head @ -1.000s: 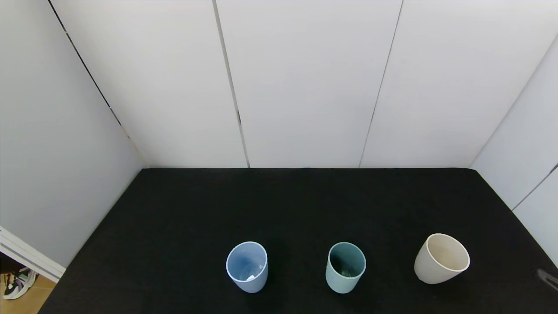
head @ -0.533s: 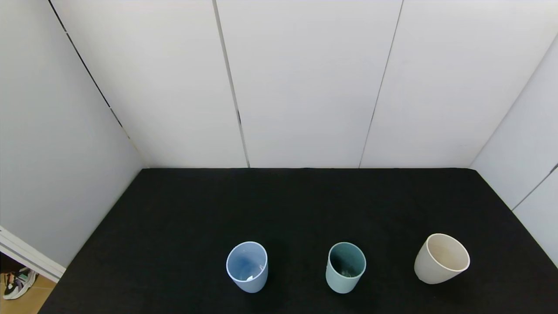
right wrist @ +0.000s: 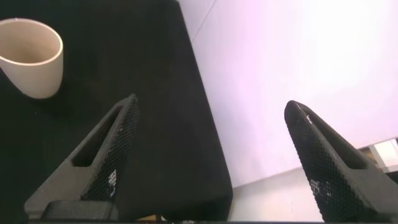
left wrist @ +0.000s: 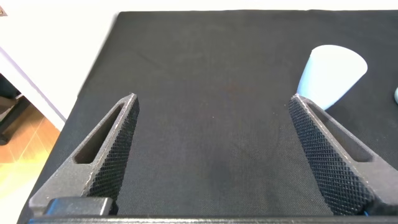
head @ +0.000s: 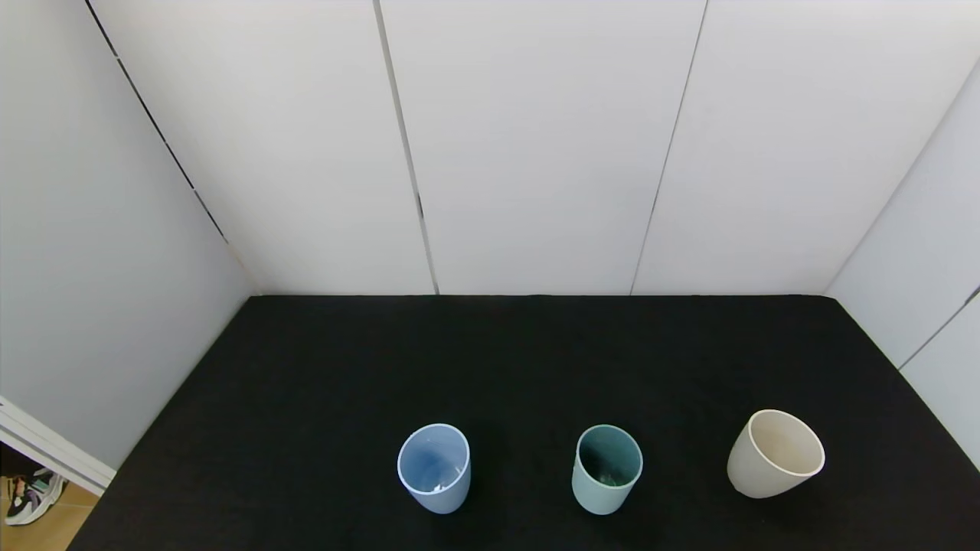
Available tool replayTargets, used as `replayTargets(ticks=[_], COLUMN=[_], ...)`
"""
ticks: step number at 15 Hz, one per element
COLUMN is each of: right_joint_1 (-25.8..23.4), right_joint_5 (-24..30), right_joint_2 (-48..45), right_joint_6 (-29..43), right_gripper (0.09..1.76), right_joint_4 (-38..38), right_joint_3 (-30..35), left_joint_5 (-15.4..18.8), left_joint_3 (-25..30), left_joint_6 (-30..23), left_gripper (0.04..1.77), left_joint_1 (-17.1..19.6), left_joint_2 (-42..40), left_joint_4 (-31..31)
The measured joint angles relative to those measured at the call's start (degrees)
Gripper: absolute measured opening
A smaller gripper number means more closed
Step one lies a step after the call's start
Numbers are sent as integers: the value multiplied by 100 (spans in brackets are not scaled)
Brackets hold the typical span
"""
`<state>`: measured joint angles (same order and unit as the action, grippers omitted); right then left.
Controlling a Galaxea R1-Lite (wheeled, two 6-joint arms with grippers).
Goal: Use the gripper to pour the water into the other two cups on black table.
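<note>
While I watch from the head camera, three cups stand upright in a row near the front edge of the black counter (head: 536,352): a light blue cup (head: 433,467) on the left, a teal-green cup (head: 607,469) in the middle and a cream-beige cup (head: 775,453) on the right, each well apart from its neighbour. My left hand (left wrist: 214,155) hangs wide open and empty over the counter near the blue cup, and my right hand (right wrist: 211,158), equally spread and empty, sits at the counter's right edge, near the cream cup. I see pale glints at the bottom of the blue cup, but cannot tell whether they are water.
</note>
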<state>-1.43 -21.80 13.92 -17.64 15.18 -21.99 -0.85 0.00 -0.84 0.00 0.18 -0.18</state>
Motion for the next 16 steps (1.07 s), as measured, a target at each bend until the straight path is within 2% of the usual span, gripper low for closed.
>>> replayTargets(ticks=[3, 4, 6, 8, 11, 13, 14, 16], right_joint_1=[80, 99, 116, 121, 127, 132, 135, 143], right_joint_5=[336, 460, 837, 1196, 1460, 1744, 1991, 2246], right_joint_2=[-742, -957, -1208, -1319, -1374, -1382, -1385, -1390], right_joint_6=[22, 227, 1276, 1764, 1723, 1517, 1488, 1523], right_gripper=[170, 170, 170, 170, 170, 170, 170, 170], right_joint_4=[205, 234, 183, -201, -1586, -2074, -2027, -1301], right_joint_3=[55, 105, 196, 452, 1353, 1905, 2043, 2118], left_joint_5=[0, 0, 0, 0, -2, 0, 0, 0], left_joint_3=[0, 0, 0, 0, 0, 0, 0, 0], left_joint_6=[-1, -1, 0, -1, 0, -1, -1, 0], left_gripper=[172, 172, 172, 172, 172, 172, 172, 172], left_joint_1=[0, 0, 0, 0, 0, 0, 0, 0], left_joint_2=[0, 0, 0, 0, 0, 0, 0, 0], left_joint_4=[2, 0, -2, 0, 2, 0, 0, 0])
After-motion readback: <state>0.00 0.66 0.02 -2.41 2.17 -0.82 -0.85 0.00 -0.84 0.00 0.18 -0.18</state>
